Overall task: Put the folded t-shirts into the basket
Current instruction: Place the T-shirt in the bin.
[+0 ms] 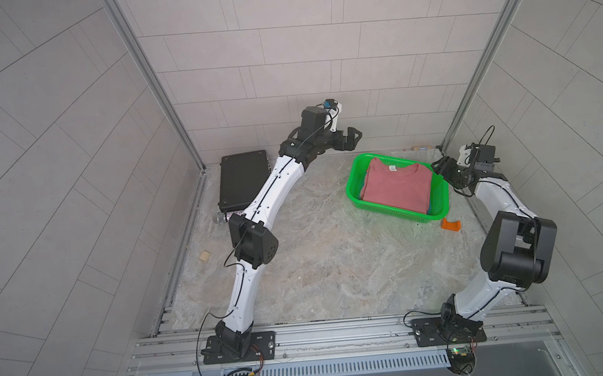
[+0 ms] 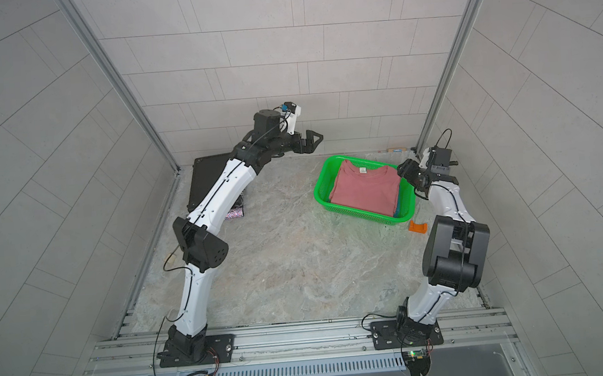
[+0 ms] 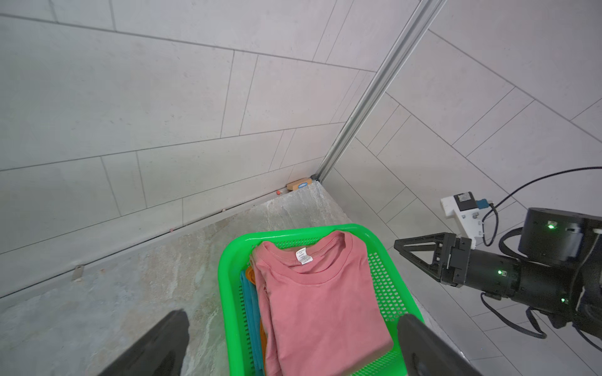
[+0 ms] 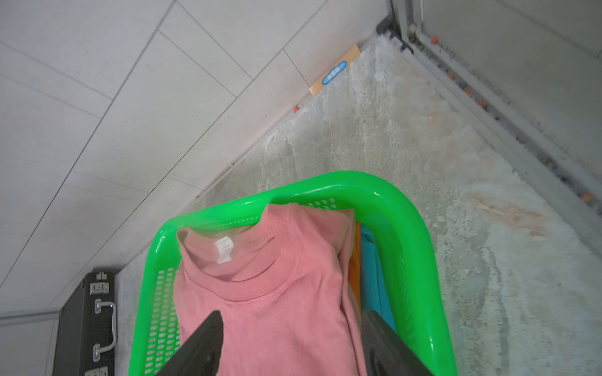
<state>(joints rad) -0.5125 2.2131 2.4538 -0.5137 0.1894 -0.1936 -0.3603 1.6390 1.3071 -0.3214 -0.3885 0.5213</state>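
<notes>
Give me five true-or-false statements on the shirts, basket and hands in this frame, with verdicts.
1. The pink t-shirt lies topmost in the basket. True.
2. The orange t-shirt lies on the table outside the basket. False: its edge shows beneath the pink one, inside the basket.
3. The left hand grips the pink t-shirt. False: it is open and empty, up near the back wall.
4. The right hand is open by the basket's rim. True.
5. A small orange object lies on the table beside the basket. True.
</notes>
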